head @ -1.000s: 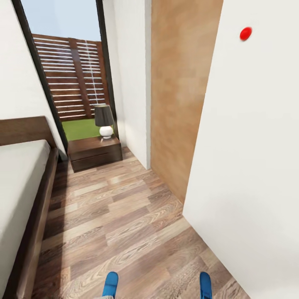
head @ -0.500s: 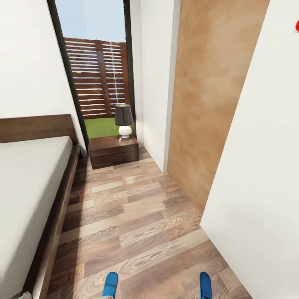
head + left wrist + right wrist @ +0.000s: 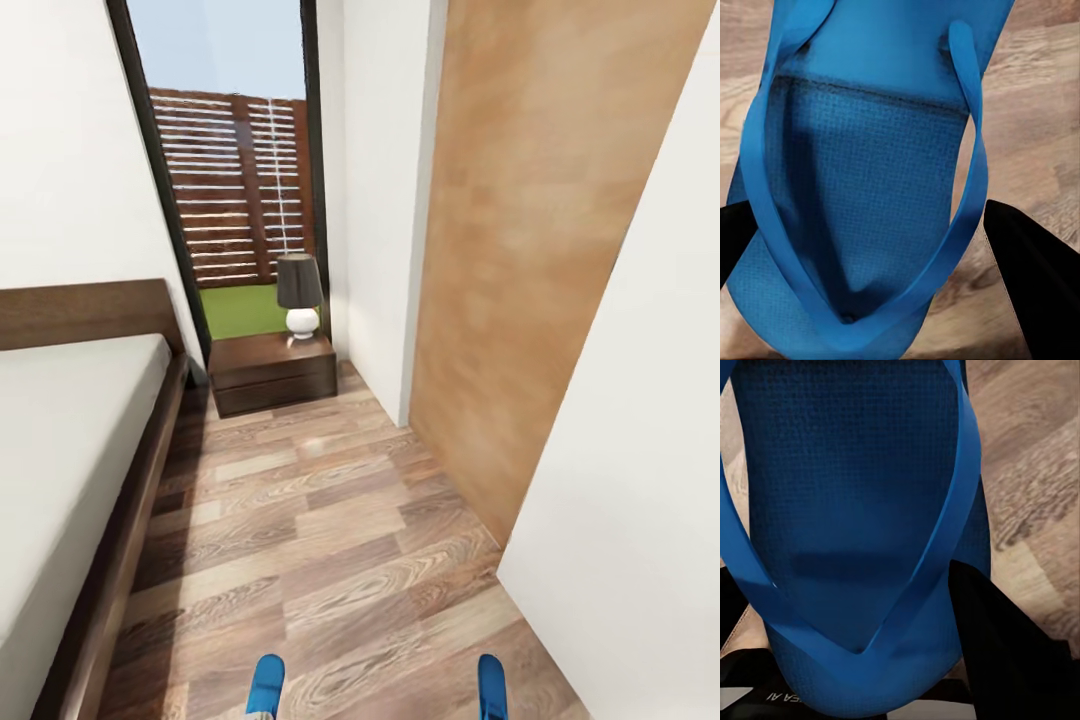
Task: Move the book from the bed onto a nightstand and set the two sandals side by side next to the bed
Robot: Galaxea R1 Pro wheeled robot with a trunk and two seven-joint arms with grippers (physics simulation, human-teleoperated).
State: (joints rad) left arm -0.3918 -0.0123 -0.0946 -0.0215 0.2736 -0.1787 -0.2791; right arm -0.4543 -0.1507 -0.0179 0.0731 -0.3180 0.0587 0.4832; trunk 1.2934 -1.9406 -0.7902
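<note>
1. Down at the head view's lower edge, two blue sandals poke up over the plank floor [image 3: 330, 520]: the left sandal [image 3: 266, 684] and the right sandal [image 3: 490, 686].
2. Each wrist view has a sandal pinched between dark fingers: left gripper [image 3: 870, 247], right gripper [image 3: 862, 615].
3. Leftward lies the bed [image 3: 60, 450]; beyond it stands the nightstand [image 3: 272, 372] bearing a lamp [image 3: 299, 292], before the window [image 3: 235, 170].

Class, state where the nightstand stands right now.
In the head view the nightstand stands on the far floor, right of the bed, below the window, carrying a lamp.
</note>
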